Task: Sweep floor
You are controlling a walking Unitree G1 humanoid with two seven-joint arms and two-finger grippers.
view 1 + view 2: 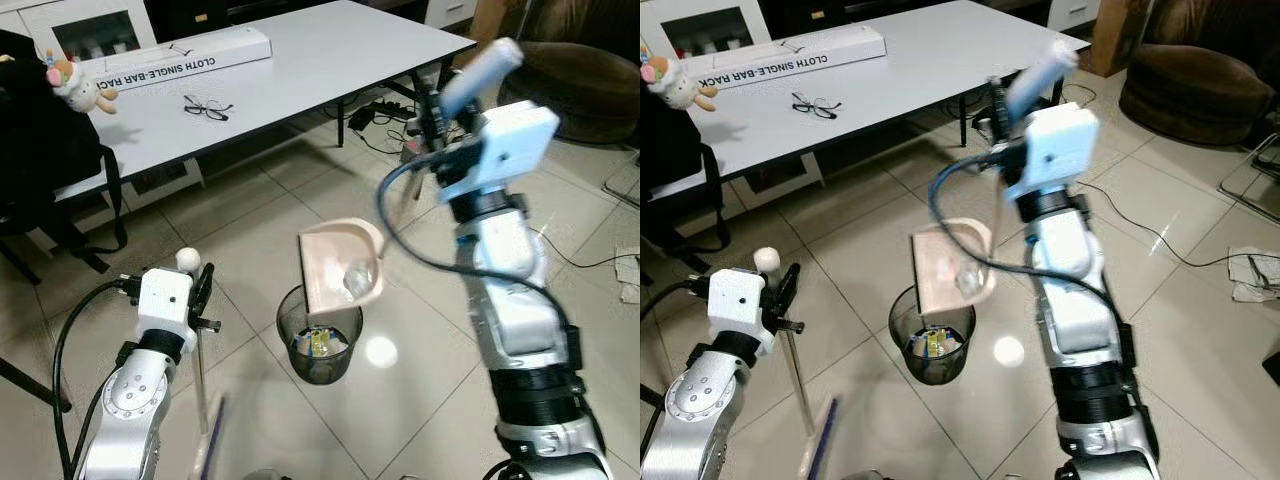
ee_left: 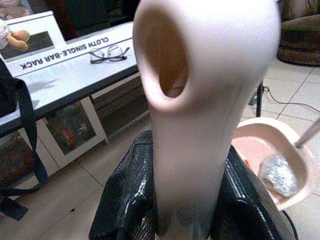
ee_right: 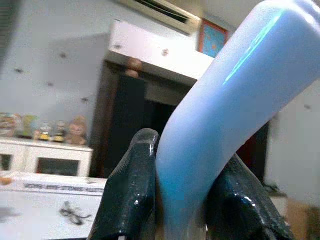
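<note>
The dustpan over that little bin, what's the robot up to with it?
The right gripper holds the pale blue handle of the pink dustpan, its jaws shut on it, tilting the pan above the black mesh bin. A crumpled silvery wad lies in the pan, and the bin already holds some litter. The left gripper grips the broom handle beside the bin, jaws shut around it. It looks like sweepings are being emptied.
</note>
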